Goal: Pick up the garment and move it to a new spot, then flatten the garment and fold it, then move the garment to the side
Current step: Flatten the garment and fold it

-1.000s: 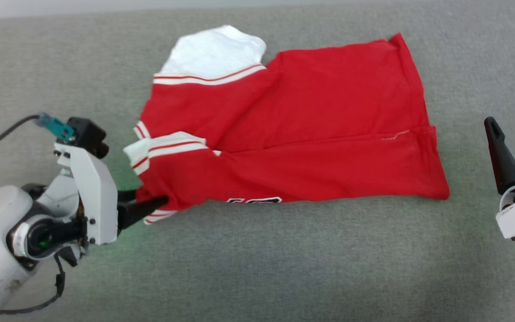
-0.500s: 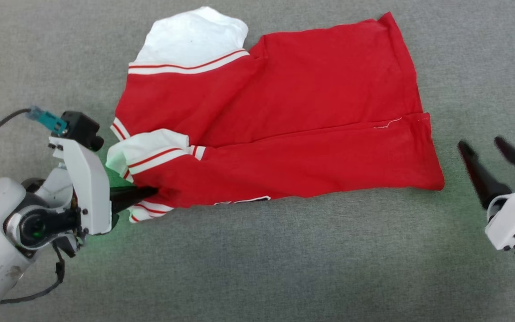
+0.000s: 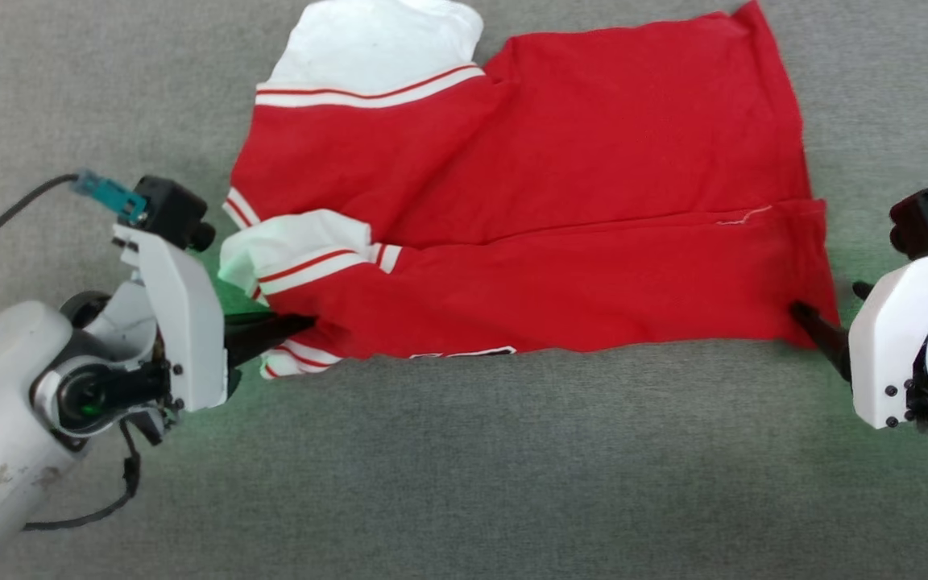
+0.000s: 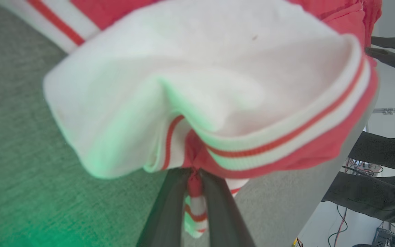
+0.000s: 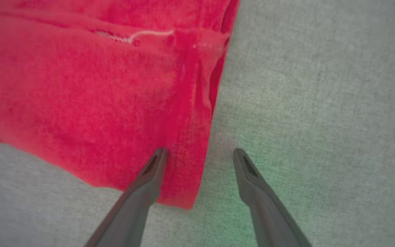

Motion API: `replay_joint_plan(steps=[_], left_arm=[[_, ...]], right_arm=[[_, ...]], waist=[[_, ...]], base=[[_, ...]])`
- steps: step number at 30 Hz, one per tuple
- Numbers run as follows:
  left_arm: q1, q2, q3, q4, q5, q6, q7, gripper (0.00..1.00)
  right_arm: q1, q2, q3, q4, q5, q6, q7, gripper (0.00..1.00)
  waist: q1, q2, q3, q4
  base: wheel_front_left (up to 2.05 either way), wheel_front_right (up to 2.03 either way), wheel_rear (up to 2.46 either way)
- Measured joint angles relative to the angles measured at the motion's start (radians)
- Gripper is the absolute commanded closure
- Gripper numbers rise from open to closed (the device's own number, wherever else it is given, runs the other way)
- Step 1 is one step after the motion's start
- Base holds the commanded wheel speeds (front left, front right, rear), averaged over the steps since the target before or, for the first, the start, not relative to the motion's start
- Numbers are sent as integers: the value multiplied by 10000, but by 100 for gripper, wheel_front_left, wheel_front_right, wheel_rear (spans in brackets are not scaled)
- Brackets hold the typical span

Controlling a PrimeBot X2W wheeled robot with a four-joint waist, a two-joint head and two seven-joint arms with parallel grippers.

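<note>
Garment (image 3: 528, 217): lies crosswise on the grey surface (image 3: 464, 467), far of centre, neck end toward the robot's left, hem toward its right. Near long side is doubled over; black numerals (image 3: 464, 353) peek out at the near edge. One white sleeve (image 3: 375, 48) lies flat at the far left.

Left gripper (image 3: 303, 325): pinched narrow on the striped trim (image 4: 197, 206) at the near neck-end corner; cloth bunches above the fingers.

Right gripper (image 5: 200, 151): spread wide, straddling the near hem corner, one finger over red cloth, the other over bare grey surface. Nothing gripped.

Step, as I judge it: secure the second corner. Go low enough to catch every layer at the hem edge, close fully, then raise both ends together, keeping the cloth taut and level.
</note>
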Motion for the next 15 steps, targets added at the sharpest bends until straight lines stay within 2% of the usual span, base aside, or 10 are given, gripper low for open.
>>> replay_joint_plan(steps=[8, 9, 11, 15], left_arm=[[-92, -111, -56, -232, 31, 0, -303, 100], [-92, -96, -63, -261, 31, 0, -330, 100], [-86, -73, -98, -313, 33, 2, -414, 100], [9, -71, -155, -445, 42, 6, -660, 100]], right_arm=[[-25, -90, 88, 351, -307, 0, 451, 0], [-22, -90, 100, 345, -303, 0, 453, 51], [-3, -71, 88, 337, -245, 0, 410, 100], [149, 127, -52, 299, -119, 2, 125, 100]], waist=[[1, 0, 183, 310], [0, 0, 195, 318], [0, 0, 184, 314], [0, 0, 95, 321]], base=[[0, 0, 0], [0, 0, 0], [0, 0, 0], [0, 0, 0]])
